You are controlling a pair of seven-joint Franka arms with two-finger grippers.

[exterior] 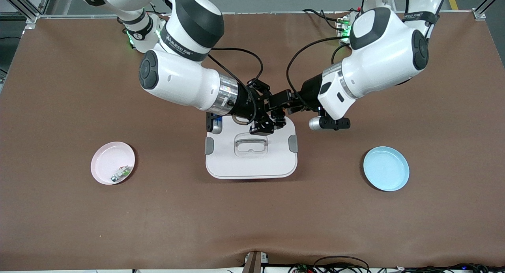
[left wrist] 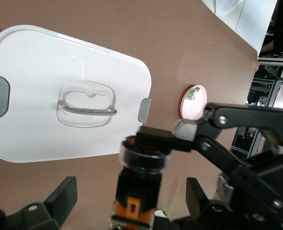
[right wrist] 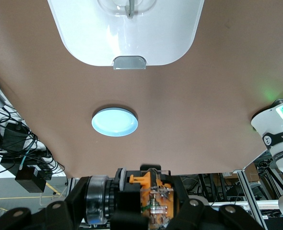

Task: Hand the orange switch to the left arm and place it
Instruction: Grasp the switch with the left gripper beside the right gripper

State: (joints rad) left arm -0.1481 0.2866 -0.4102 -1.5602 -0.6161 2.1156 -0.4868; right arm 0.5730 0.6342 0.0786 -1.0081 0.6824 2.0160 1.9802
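The right gripper (exterior: 263, 123) is clamped on the orange switch (left wrist: 140, 184) above the box (exterior: 251, 154) at mid-table; the left gripper (exterior: 285, 107) waits spread around it, not yet closed; handover and delivery to the pink plate (exterior: 386, 168) apparently remain.

Two white arms (exterior: 177, 79) with black joint bands, black round end caps, silver wrist rings above black grippers; looping black cables at each wrist; grey lettering on bands; green lights near bases.
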